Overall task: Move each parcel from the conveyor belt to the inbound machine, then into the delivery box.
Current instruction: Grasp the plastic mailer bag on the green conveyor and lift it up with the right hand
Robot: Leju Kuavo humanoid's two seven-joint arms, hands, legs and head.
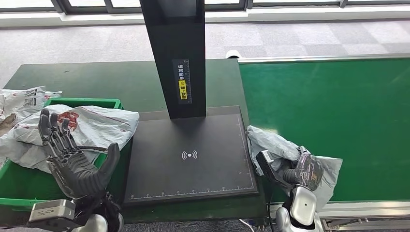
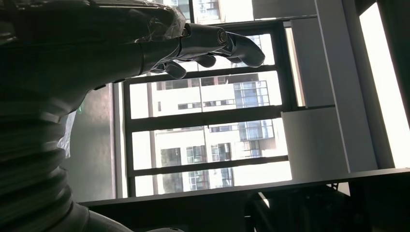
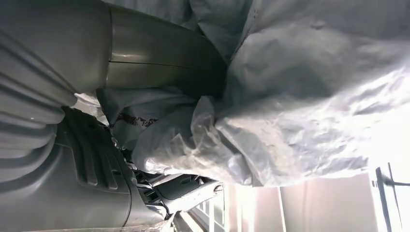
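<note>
Nearest the lens, left hand (image 1: 72, 162) raised palm-up at the lower left, fingers (image 1: 54, 133) spread apart and holding nothing, poised over the near edge of the green box (image 1: 94, 102). In the left wrist view, same hand (image 2: 145, 43) dark against bright windows (image 2: 208, 121), fingers loosely extended, empty.

At lower right, right hand (image 1: 302, 171) closed around a crumpled grey parcel (image 1: 270, 142), gripping it at the near left corner of the green belt (image 1: 338, 111), just beside the scanner plate (image 1: 191, 154). Part of the parcel resting on the belt, its left edge touching the plate's right side. In the right wrist view, hand (image 3: 145, 63) pressed into grey plastic film (image 3: 300, 96), thumb clamped on the folds.

Black plate bare, with a white wireless mark at its middle; black post (image 1: 176, 53) rising from its far edge, carrying a yellow label.

In the box, a white-grey bag (image 1: 96, 125) with a red print draped over the rim. More bags (image 1: 24, 99) piled beyond its left side.
</note>
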